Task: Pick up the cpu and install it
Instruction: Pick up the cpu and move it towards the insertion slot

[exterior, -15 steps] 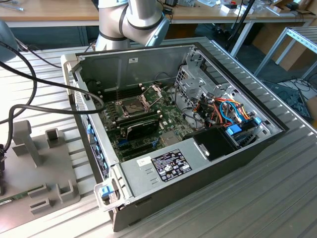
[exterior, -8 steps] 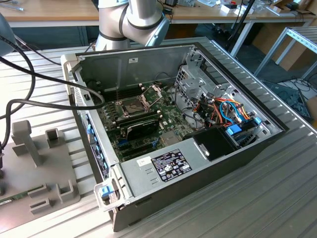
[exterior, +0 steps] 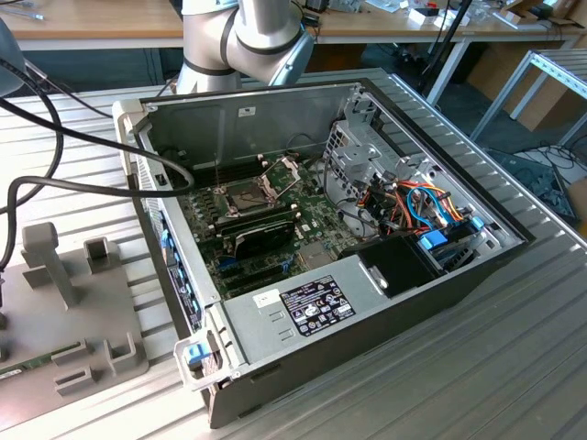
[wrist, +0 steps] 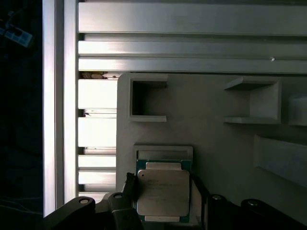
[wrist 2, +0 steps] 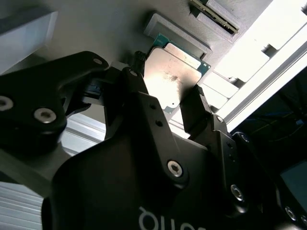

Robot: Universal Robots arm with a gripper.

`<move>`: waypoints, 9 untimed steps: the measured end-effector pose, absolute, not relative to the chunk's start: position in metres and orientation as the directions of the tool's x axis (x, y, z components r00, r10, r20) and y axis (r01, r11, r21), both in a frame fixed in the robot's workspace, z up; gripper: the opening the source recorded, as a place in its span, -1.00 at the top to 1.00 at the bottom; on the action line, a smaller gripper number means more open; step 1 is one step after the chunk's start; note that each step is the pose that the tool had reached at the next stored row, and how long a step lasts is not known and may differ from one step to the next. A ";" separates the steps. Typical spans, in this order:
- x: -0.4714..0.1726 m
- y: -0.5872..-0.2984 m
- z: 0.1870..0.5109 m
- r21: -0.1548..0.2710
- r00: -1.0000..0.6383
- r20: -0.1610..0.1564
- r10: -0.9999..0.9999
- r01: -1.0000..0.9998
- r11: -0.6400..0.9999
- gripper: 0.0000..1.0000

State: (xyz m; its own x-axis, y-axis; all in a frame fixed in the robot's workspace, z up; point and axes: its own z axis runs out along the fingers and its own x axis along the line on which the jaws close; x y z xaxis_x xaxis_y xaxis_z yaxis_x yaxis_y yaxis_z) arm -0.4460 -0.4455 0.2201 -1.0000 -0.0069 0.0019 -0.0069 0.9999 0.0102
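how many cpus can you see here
1: the cpu is held in the claw, over the grey holder plate, in both wrist views. Whether the socket in the exterior view holds another, I cannot tell.

Robotics lab or workshop. A robot arm (exterior: 248, 37) stands at a slatted aluminium-profile table (exterior: 477, 367) carrying an open desktop computer case (exterior: 367, 341) and a grey fixture plate (exterior: 101, 302). Workbenches (exterior: 92, 27) with cables and loose parts line the background.
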 end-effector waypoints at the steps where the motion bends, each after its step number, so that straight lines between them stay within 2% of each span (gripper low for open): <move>1: -0.446 -0.446 0.220 0.010 -1.000 0.002 -0.007 -0.007 1.000 -0.09; 9: -0.446 -0.446 0.222 0.010 -1.000 0.002 -0.007 -0.007 1.000 -0.09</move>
